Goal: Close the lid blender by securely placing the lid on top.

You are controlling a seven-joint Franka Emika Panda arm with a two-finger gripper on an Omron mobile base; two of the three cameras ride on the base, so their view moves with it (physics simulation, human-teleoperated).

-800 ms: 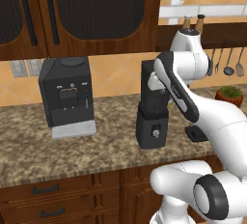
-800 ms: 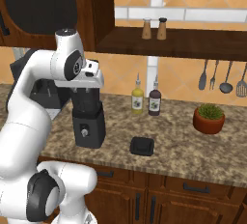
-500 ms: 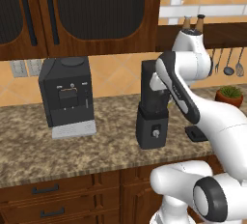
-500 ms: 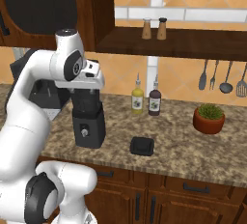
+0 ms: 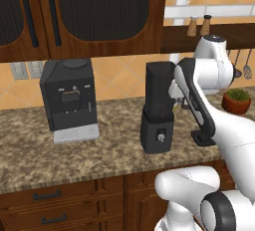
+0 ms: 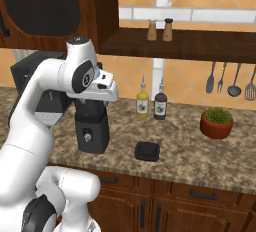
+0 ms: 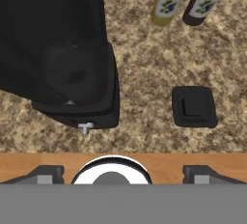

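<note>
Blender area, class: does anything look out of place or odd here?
Yes. The blender stands with its jar open, and the lid lies flat on the counter beside it, apart from it. Nothing looks spilled or damaged. The end effector is open and holds nothing.

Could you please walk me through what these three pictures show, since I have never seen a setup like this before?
This is a rendered kitchen with a white robot arm on a base that can drive. Two pictures come from cameras on that base, behind the arm to its left and right. The third comes from a camera on the hand, looking down past the gripper, whose two dark fingertips stand wide apart with nothing between them.

On the stone counter stands the black blender, its jar open on top. Its lid lies flat on the counter to the right of it, apart from it. Nearby are a coffee machine, two bottles and a potted plant. The hand hovers beside the blender, holding nothing.
</note>
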